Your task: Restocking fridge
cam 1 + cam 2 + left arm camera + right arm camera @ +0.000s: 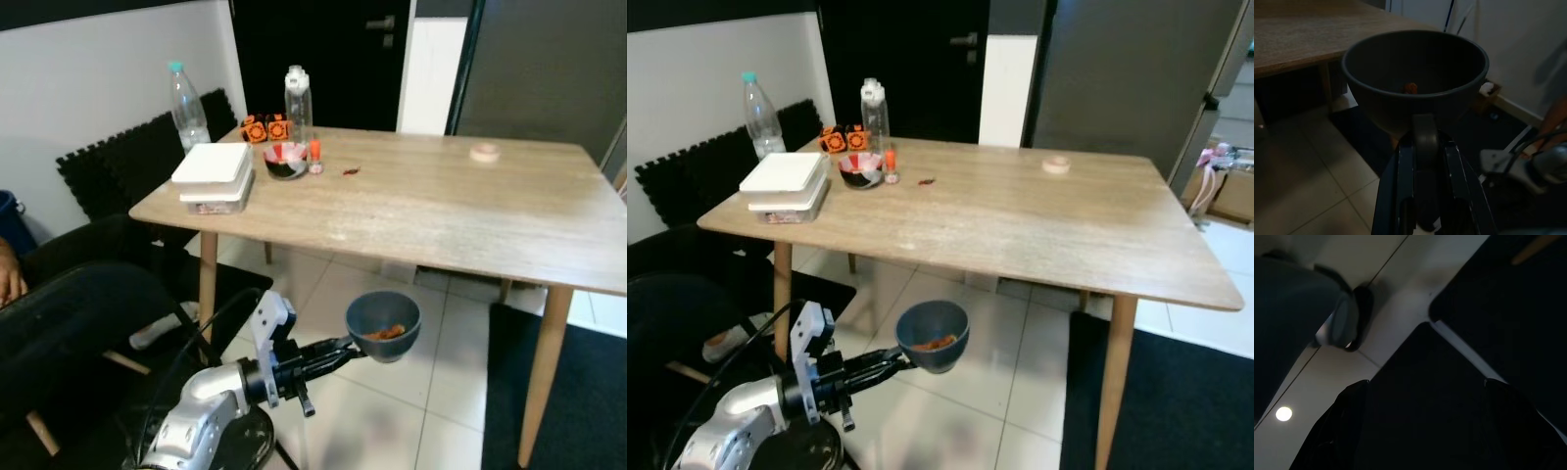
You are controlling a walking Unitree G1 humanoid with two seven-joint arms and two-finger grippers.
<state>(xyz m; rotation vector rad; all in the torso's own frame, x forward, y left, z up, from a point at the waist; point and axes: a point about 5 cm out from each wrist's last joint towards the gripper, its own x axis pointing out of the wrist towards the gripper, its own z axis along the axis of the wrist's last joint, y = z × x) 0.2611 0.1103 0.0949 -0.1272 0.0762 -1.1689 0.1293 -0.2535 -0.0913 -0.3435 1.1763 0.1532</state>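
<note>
Bowl [383, 326] clamped at handle by left hand [345, 347], lower centre of frame, below surface [460, 211] edge; right hand [1425, 426] released.

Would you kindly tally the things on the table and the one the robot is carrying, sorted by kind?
Bottles: 2
Bowls: 2, one on the table, one blue in the left pincer
Stacked white boxes: 2
Orange-black cubes: 2
Small orange-capped bottle: 1
Tape roll: 1
Small dark-red item: 1
Total: 11
</note>
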